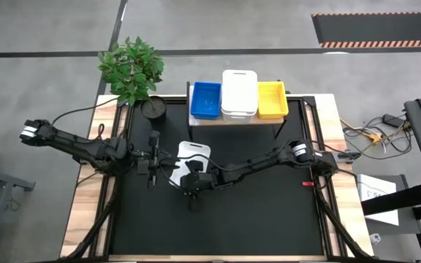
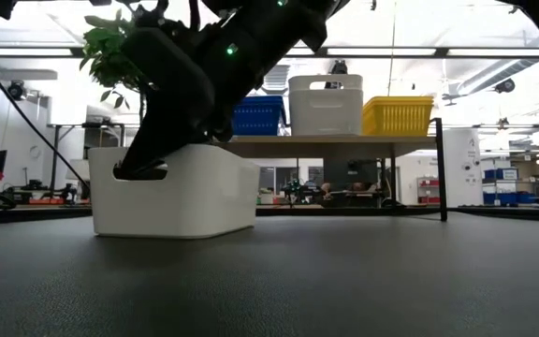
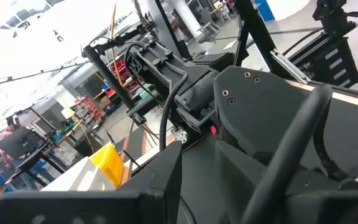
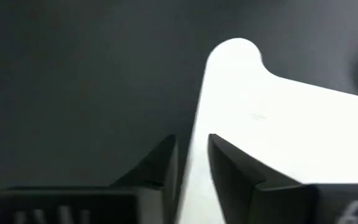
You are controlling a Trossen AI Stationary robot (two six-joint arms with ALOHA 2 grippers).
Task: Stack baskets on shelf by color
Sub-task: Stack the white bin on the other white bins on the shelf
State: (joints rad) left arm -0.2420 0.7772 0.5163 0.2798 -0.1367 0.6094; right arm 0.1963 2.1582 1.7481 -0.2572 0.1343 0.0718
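Note:
On the shelf at the table's far side stand a blue basket, a white one and a yellow one side by side. They also show in the low view as blue, white and yellow. Another white basket stands on the black mat in front of the shelf. My right gripper is shut on its wall. My left gripper hovers just left of that basket and touches nothing. My right gripper has the white basket's wall between its two fingers, one finger outside over the mat, the other inside the basket. It slants down from above and from the table's right, next to the handle slot. The basket's bottom rests flat on the mat.
A black pot with a green plant stands at the mat's far left, beside the shelf. The black mat stretches bare toward the near edge. Wooden table strips run along both sides.

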